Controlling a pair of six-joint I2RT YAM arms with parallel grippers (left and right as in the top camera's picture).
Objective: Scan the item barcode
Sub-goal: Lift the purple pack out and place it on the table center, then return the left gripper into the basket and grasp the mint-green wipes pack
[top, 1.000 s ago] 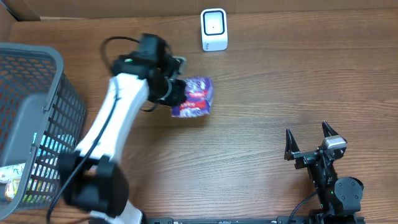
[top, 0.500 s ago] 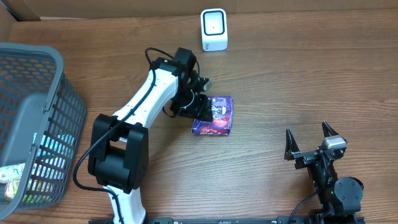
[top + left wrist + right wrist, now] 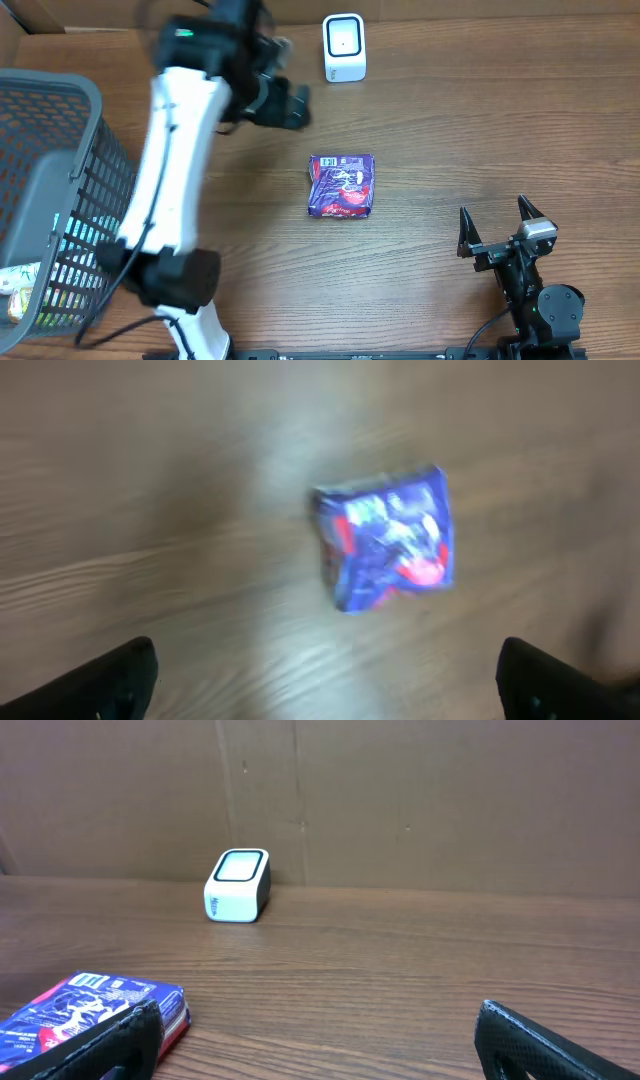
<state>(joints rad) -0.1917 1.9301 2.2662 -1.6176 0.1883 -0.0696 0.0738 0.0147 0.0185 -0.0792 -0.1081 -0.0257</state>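
Note:
The item, a purple snack packet (image 3: 342, 186), lies flat on the wooden table with a white barcode label along its far edge. The white scanner (image 3: 344, 47) stands at the back of the table. My left gripper (image 3: 283, 102) hovers high, up and to the left of the packet, open and empty. The blurred left wrist view looks down on the packet (image 3: 388, 540) lying ahead of the open gripper (image 3: 325, 690). My right gripper (image 3: 495, 226) rests open at the front right. Its view holds the packet (image 3: 90, 1010) at lower left and the scanner (image 3: 238, 885) further back.
A grey mesh basket (image 3: 95, 105) with packaged goods inside fills the left side. A cardboard wall (image 3: 400, 800) stands behind the scanner. The left arm (image 3: 175, 150) stretches from the front edge up across the table's left half.
My left gripper opened and let go of the packet, which now lies on the table. The left arm then rose and swung back toward the upper left. The right arm stayed still.

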